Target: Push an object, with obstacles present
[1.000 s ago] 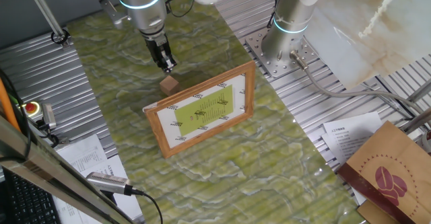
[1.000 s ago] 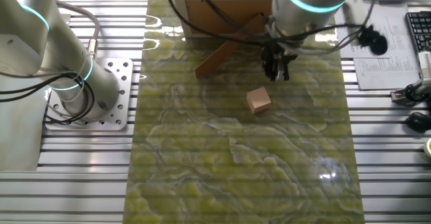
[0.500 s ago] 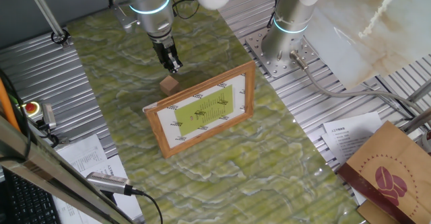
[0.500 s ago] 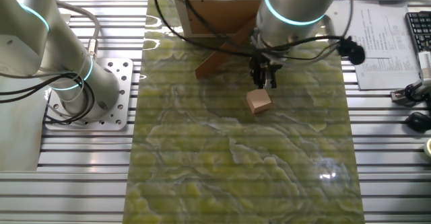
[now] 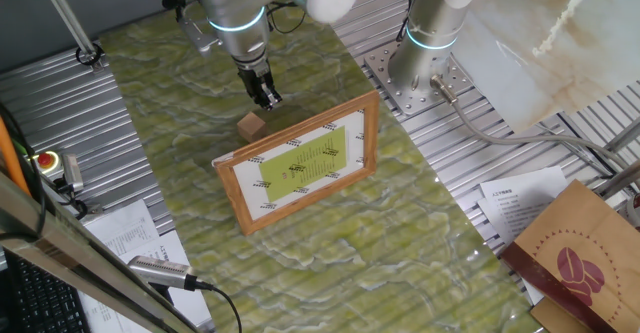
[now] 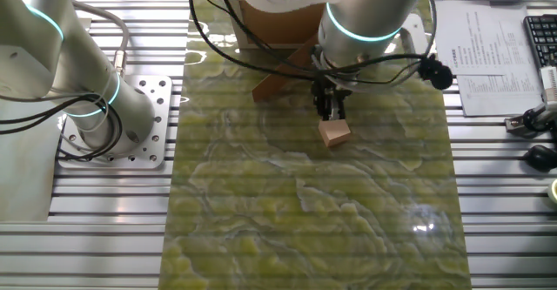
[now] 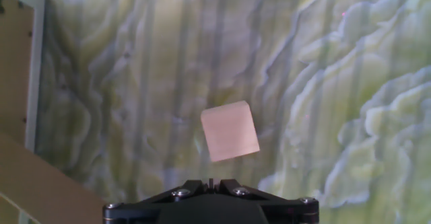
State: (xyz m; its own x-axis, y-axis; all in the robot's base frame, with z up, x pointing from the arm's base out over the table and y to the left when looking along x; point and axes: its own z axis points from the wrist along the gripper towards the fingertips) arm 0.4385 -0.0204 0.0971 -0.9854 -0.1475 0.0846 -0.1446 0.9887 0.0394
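Front of desk: a broad bare stretch of green-veined desk (image 6: 305, 220) lies open in the other fixed view, offering ample room for travel.
Wooden cube: the small wooden cube (image 6: 335, 132) sits mid-desk, well inside both long edges; it shows at (image 5: 251, 124) and (image 7: 230, 130).
End effector: the end effector (image 6: 331, 109) hangs just behind the cube, fingers drawn narrow and holding nothing; contact cannot be confirmed.
Picture frame: the picture frame (image 5: 299, 161) stands propped around mid-desk, close behind the cube.
Step in hand: likely lining up the push; it would go best low, square on the cube's face, so it slides without turning.
Clearance: room is tight toward the frame, generous toward the front edge.
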